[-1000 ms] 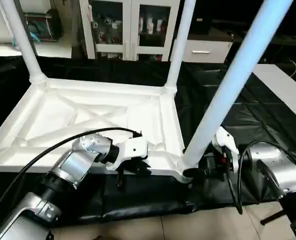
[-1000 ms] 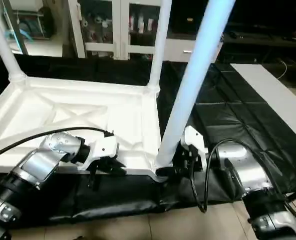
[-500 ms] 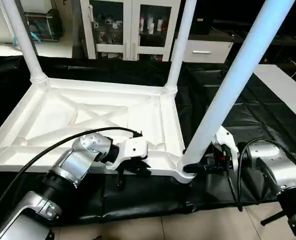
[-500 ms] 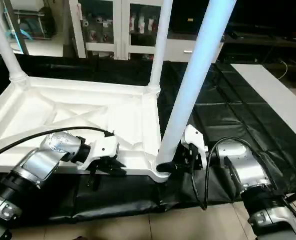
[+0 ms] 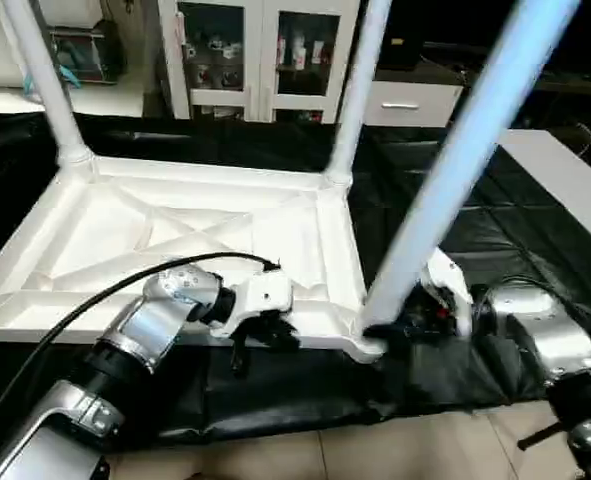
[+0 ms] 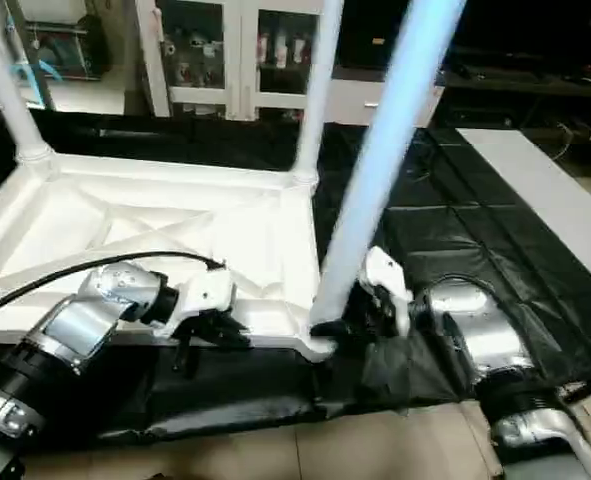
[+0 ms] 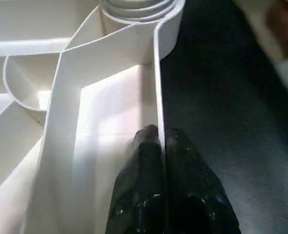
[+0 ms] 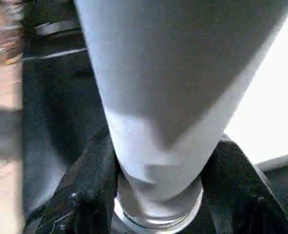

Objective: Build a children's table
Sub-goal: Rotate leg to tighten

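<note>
White near leg point(image 5: 445, 190), loosely flanked earlier, is now pinched by right claw point(image 8: 158, 195); left claw point(image 7: 161, 146) stays pinching tabletop rim point(image 7: 158, 87).

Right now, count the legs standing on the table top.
3. One leg at the far left corner, one at the far right corner, one at the near right corner. The near left corner is cut off.

smooth white plastic table top point(image 5: 185, 240) and legs point(image 5: 455, 170); wrinkled matt black cloth point(image 5: 495, 240).
</note>
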You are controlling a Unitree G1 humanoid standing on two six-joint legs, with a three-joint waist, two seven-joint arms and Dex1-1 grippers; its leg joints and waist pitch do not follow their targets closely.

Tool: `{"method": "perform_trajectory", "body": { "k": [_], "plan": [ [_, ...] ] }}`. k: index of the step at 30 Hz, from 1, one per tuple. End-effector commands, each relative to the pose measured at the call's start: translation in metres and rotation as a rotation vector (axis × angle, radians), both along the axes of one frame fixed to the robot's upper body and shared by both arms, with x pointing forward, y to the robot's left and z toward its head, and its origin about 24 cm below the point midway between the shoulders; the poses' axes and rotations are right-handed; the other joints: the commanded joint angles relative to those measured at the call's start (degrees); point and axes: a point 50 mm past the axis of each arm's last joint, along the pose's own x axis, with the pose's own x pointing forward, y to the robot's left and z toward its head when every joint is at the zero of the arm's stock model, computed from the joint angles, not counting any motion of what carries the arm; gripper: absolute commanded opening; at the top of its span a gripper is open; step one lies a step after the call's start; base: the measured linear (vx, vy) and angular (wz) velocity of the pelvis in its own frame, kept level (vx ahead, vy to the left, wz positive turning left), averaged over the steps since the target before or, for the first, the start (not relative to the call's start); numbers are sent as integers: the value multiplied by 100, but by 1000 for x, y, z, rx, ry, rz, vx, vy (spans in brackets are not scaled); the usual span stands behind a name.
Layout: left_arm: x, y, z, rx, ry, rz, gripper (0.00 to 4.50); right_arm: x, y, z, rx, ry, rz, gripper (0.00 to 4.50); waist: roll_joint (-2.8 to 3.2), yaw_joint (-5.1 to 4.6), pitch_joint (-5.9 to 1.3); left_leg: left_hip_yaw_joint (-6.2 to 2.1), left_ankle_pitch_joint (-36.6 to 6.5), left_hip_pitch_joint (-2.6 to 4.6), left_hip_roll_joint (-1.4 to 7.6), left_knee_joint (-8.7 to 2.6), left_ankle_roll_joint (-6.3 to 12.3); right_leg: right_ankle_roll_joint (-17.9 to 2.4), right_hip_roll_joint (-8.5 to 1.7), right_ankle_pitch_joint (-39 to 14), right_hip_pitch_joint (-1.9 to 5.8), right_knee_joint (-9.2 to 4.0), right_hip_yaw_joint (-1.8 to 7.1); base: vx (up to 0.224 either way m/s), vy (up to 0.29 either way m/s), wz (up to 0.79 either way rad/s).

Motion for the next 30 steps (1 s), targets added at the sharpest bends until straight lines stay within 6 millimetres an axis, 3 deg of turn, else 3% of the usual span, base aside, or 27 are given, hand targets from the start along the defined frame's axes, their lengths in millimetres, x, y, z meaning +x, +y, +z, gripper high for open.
{"method": "perform_trajectory", "body": {
  "k": [1, 2, 5, 7, 9, 11, 12, 14, 15, 16, 19, 23, 24, 25, 27, 28, 29, 30],
  "plan": [
    [5, -17, 1, -88, -4, 84, 0, 5, -6, -22, -94, 33, -209, 198, -27, -53, -205, -8, -2363, 34, 69, -509, -81, -795, -95, -3069, 95, -511, 52, 0, 0, 0],
    [9, -21, 2, -101, -14, 122, 0, 8, -4, -25, -91, 31, -275, 198, -23, -141, -207, -38, -2535, 42, 50, -504, -163, -682, -88, -3320, 87, -545, 25, 0, 0, 0],
    [19, -30, 6, -141, -44, 236, 0, 16, 6, -31, -63, 42, -451, 197, -15, -248, -220, -71, -2605, 17, 31, -511, -147, -610, -86, -3398, 104, -582, -9, 0, 0, 0],
    [24, -34, 7, -147, -59, 283, 0, 20, 10, -32, -71, 33, -511, 197, -1, -268, -231, -81, -2616, 10, 42, -522, -105, -625, -92, -3313, 122, -594, -24, 0, 0, 0],
    [28, -38, 9, -148, -66, 333, 0, 25, 14, -34, -88, 13, -591, 196, 9, -290, -221, -64, -2620, 15, 32, -524, -124, -658, -72, -3214, 82, -600, -15, 0, 0, 0],
    [43, -54, 13, -135, -132, 484, 0, 38, 37, -38, -92, -13, -831, 196, 32, -346, -234, -68, -2657, 40, 14, -515, -224, -690, -67, -3175, 47, -604, -20, 0, 0, 0],
    [45, -57, 14, -136, -149, 503, 0, 40, 44, -38, -82, -7, -853, 196, 19, -364, -246, -69, -2649, 32, 5, -507, -229, -688, -71, -3157, 61, -600, -26, 0, 0, 0],
    [50, -64, 17, -151, -192, 553, 0, 43, 63, -38, -60, 6, -884, 196, 55, -353, -291, -41, -2464, 35, 16, -490, -185, -793, -64, -2643, 54, -562, 7, 0, 0, 0],
    [52, -67, 19, -152, -214, 568, 0, 44, 75, -37, -53, 6, -879, 196, 41, -347, -280, -21, -2424, 44, 17, -487, -147, -840, -47, -2477, 39, -565, 14, 0, 0, 0],
    [56, -70, 22, -150, -261, 592, 0, 47, 94, -33, -32, 3, -872, 196, 7, -337, -276, 21, -2257, 1, 3, -480, -16, -940, -40, -2201, 62, -535, 31, 0, 0, 0],
    [60, -68, 27, -154, -294, 605, 0, 51, 106, -26, 15, 7, -866, 196, 38, -289, -299, 33, -1902, -24, 32, -480, 84, -997, -71, -1852, 115, -487, 37, 0, 0, 0],
    [59, -63, 25, -140, -298, 593, 0, 51, 107, -23, 56, -7, -849, 196, 60, -245, -309, 58, -1512, -37, 35, -467, 162, -1093, -59, -1402, 158, -427, 48, 0, 0, 0],
    [59, -59, 23, -126, -299, 577, 0, 49, 108, -19, 147, 19, -779, 196, 58, -222, -313, 68, -1411, -25, 35, -459, 201, -1113, -59, -1310, 160, -418, 51, 0, 0, 0],
    [58, -57, 23, -125, -297, 566, 0, 49, 106, -17, 176, 21, -768, 230, 88, -199, -317, 72, -1382, -18, 40, -457, 254, -1138, -60, -1213, 170, -410, 57, 0, 0, 0],
    [56, -53, 21, -120, -288, 535, 0, 47, 99, -12, 243, 22, -736, 265, 69, -192, -323, 76, -1235, -33, 38, -450, 311, -1178, -51, -1021, 195, -387, 57, 0, 0, 0],
    [53, -49, 18, -109, -284, 487, 0, 45, 92, -8, 278, 8, -709, 267, 110, -184, -316, 65, -1175, -53, 42, -464, 418, -1210, -49, -846, 229, -376, 50, 0, 0, 0],
    [51, -48, 18, -104, -283, 459, 0, 44, 89, -6, 287, -2, -699, 274, 91, -225, -319, 38, -1140, -127, 39, -485, 439, -1177, -45, -898, 280, -363, 33, 0, 0, 0],
    [49, -45, 16, -98, -272, 445, 0, 42, 83, -4, 295, -9, -682, 287, 139, -230, -327, 23, -1105, -130, 37, -485, 407, -1183, -59, -914, 292, -352, 28, 0, 0, 0]
  ]
}}
